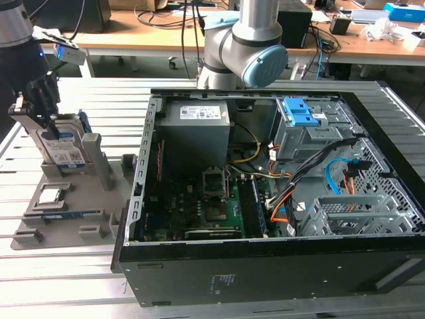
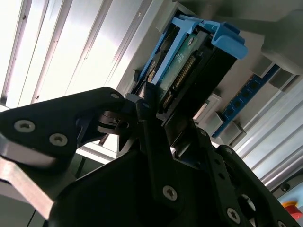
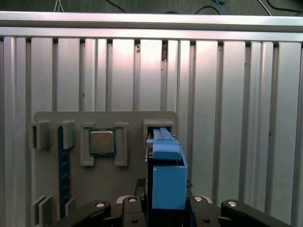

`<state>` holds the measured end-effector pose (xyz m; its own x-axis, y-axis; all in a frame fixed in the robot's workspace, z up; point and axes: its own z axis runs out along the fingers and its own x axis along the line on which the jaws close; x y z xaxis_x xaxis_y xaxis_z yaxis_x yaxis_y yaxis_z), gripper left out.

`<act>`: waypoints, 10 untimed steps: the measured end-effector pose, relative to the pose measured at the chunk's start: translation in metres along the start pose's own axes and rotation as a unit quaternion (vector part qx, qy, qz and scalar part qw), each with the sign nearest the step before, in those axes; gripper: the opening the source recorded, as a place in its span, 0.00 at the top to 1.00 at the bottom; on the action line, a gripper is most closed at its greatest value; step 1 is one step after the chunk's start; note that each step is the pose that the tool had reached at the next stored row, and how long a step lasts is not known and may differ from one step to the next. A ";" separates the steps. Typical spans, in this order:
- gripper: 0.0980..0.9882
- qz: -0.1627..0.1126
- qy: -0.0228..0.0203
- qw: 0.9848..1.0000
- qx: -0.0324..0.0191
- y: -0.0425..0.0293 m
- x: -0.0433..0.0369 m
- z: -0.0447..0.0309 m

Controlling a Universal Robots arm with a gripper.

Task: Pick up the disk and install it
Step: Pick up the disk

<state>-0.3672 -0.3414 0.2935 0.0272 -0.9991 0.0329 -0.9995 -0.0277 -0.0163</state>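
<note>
The disk point(image 1: 66, 146) stands on edge in a slot of the grey parts holder point(image 1: 73, 199) at the exterior view's left, its white-and-blue label facing outward. My gripper point(image 1: 41, 109) comes down on its upper end, with the black fingers point(image 2: 147, 101) closed against the two sides. In the second wrist view the disk point(image 2: 189, 61) shows its connector edge and blue rail just past the gripper point(image 2: 156, 109). In the first wrist view the blue rail of the disk point(image 3: 165, 175) rises between the jaws of the gripper point(image 3: 163, 202). I cannot tell whether the disk has left the slot.
A square processor chip point(image 1: 51, 195) and a blue memory stick point(image 1: 63, 214) lie in the holder beside the disk. The open computer case point(image 1: 143, 193) sits to the exterior view's right, with a blue-latched drive bay point(image 1: 299, 113) and a grey cage point(image 1: 352, 216). The arm's base point(image 1: 242, 46) stands behind.
</note>
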 end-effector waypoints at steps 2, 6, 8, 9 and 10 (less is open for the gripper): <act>0.70 0.000 0.000 1.000 0.000 -0.0001 0.0000 -0.0021; 0.70 0.000 0.000 1.000 0.000 -0.0002 0.0001 -0.0091; 0.70 0.000 0.000 1.000 0.000 -0.0002 0.0001 -0.0119; 0.70 0.000 0.000 1.000 0.000 -0.0003 0.0001 -0.0132; 0.70 0.000 0.000 1.000 0.000 -0.0003 0.0002 -0.0157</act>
<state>-0.3672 -0.3411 0.3092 0.0272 -0.9991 0.0328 -0.9995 -0.0278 -0.0163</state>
